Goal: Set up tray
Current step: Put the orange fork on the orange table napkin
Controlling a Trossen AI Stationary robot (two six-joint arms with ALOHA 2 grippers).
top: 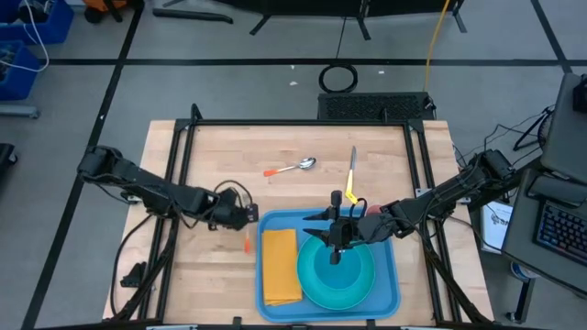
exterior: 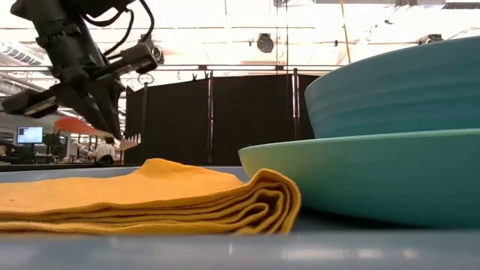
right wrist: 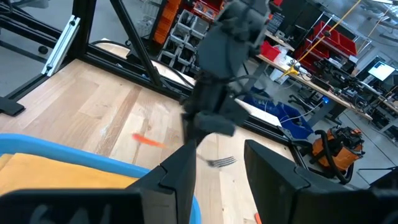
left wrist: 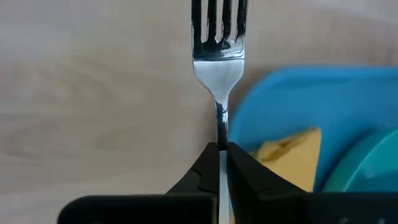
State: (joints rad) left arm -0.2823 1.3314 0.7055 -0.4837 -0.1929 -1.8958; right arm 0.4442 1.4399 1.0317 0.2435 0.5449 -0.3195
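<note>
The table [top: 229, 147] is carrying the tray [top: 390, 261], which is lying at the near edge, right of the middle. Inside the tray, a folded yellow cloth [top: 282, 266] is lying on the left part and a turquoise plate [top: 316, 282] with a bowl [top: 348, 268] on it is sitting on the right part. The left gripper [left wrist: 222, 149] is hovering just beside the tray's left edge, pinching a fork [left wrist: 219, 43] by its handle. The right gripper [right wrist: 219, 163] is hanging over the bowl with its fingers spread apart. A spoon [top: 295, 167] and a knife [top: 353, 174] are lying on the table behind the tray.
</note>
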